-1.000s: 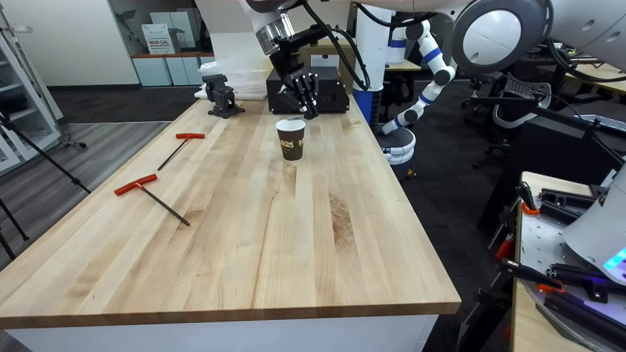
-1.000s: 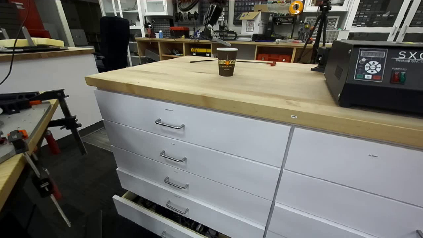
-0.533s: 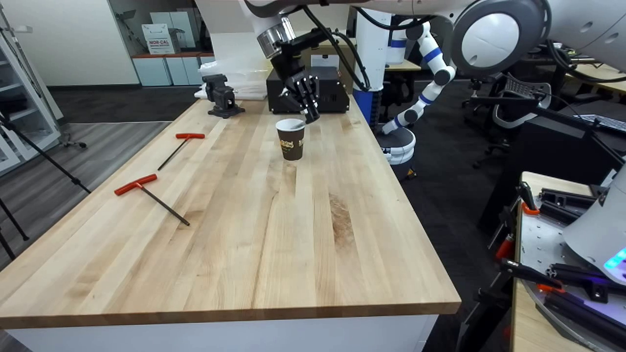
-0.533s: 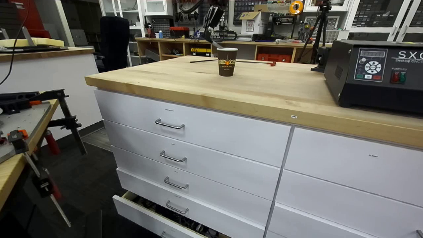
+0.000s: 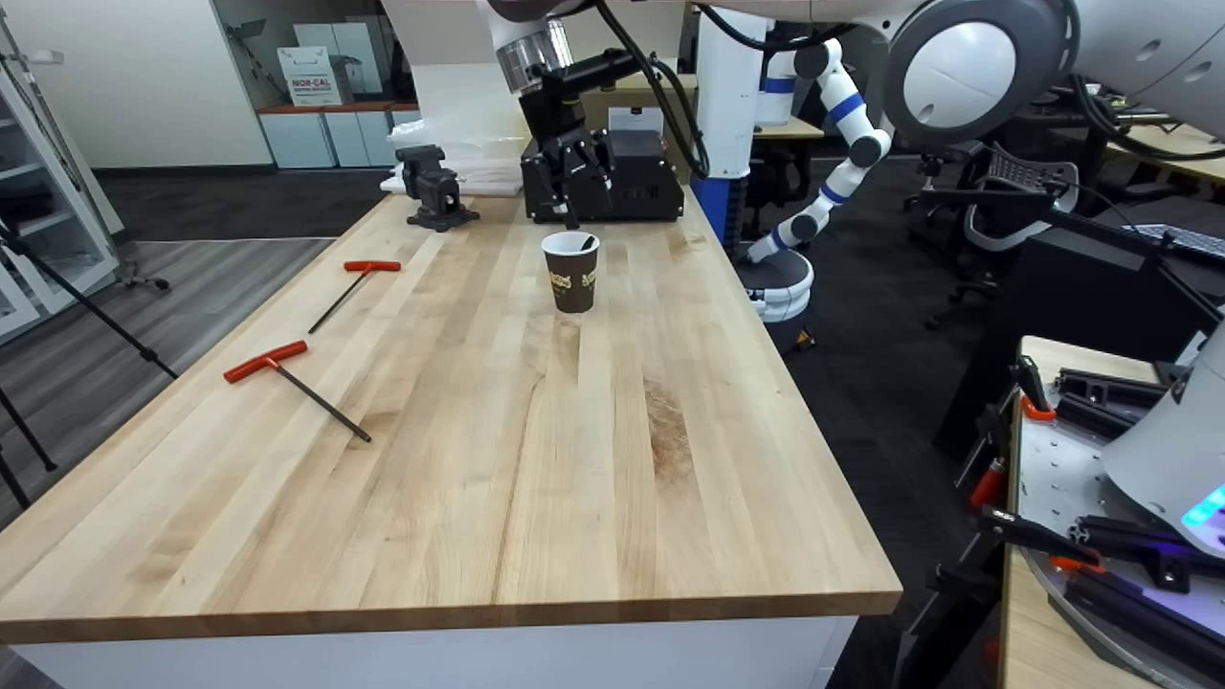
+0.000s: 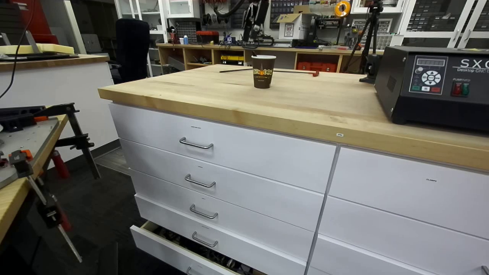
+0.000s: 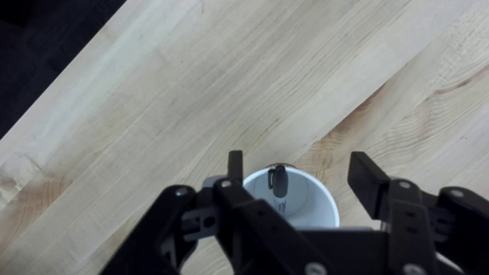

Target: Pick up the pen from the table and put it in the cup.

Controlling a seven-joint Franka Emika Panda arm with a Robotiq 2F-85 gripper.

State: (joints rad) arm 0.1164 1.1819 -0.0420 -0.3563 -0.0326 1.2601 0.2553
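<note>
arm [image 5: 957, 72] stretches in high from the right in an exterior view then bends down, fingers [image 7: 368, 186] spread well apart above the cup [image 5: 573, 289] on the bench [image 5: 459, 498], and yep, the pen [image 7: 280, 184] is leaning inside the cup

White arm [image 5: 1129, 57], black pincer [image 7: 297, 165] with round screws [image 7: 315, 268]
In an exterior view: grey-ringed white disc [image 5: 961, 74] at two o'clock, silver collar [image 5: 534, 57] and black cables [image 5: 649, 65] near twelve, cyan light [image 5: 1204, 507] near four.
</note>
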